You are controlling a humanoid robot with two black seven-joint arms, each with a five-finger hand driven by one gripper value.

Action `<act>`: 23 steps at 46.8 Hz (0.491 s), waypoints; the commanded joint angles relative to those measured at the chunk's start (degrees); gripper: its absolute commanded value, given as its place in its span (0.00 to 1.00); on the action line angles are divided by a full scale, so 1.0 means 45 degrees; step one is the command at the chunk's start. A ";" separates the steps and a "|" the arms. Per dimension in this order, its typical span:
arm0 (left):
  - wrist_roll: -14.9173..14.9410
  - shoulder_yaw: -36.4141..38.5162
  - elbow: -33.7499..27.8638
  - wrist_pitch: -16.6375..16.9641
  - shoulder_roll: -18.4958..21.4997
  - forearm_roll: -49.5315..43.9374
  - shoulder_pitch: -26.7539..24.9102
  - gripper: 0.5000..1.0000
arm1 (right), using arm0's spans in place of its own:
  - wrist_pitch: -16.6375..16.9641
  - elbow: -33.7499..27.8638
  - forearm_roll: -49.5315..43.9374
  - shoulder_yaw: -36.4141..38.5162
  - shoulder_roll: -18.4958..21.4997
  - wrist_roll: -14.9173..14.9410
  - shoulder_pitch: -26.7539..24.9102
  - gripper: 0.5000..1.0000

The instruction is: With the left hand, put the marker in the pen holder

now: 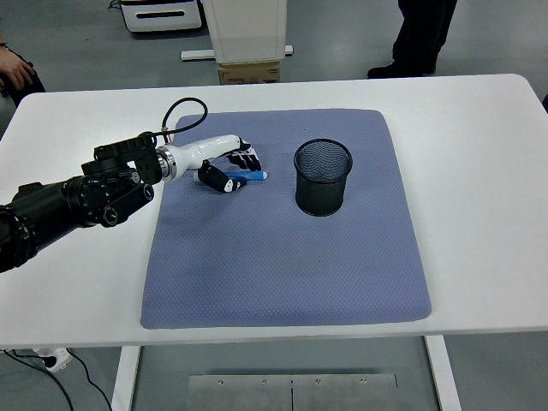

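A blue marker [249, 175] lies on the blue-grey mat [282, 257], left of a black mesh pen holder [323, 176] that stands upright. My left hand [229, 168], white with black fingers, is over the marker. The fingers curl down over the marker from behind and the thumb sits in front of it. The marker still rests on the mat. The holder stands about a hand's width to the right of the marker's tip. My right arm is out of view.
The mat covers the middle of the white table [479, 171]. A person's legs [424, 34] stand beyond the far edge at the right, and a hand [15, 73] shows at the far left. A white pedestal with a box [248, 43] stands behind the table.
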 commanded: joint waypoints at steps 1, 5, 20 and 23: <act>-0.0011 0.0000 -0.0001 -0.0006 0.0004 -0.0003 0.0003 0.14 | 0.0000 -0.0003 0.0000 0.0000 0.0000 0.0000 0.0000 1.00; -0.0011 0.0000 -0.0001 -0.0006 0.0004 -0.0003 -0.0016 0.00 | 0.0000 -0.0003 0.0000 0.0000 0.0000 0.0000 0.0000 1.00; -0.0030 -0.0020 -0.0001 -0.0045 0.0023 -0.0003 -0.0075 0.00 | 0.0000 -0.0003 0.0000 0.0000 0.0000 0.0000 0.0000 1.00; -0.0030 -0.0020 -0.0001 -0.0064 0.0043 -0.0022 -0.0114 0.00 | 0.0000 0.0016 0.0000 0.0000 0.0000 0.0000 0.0000 1.00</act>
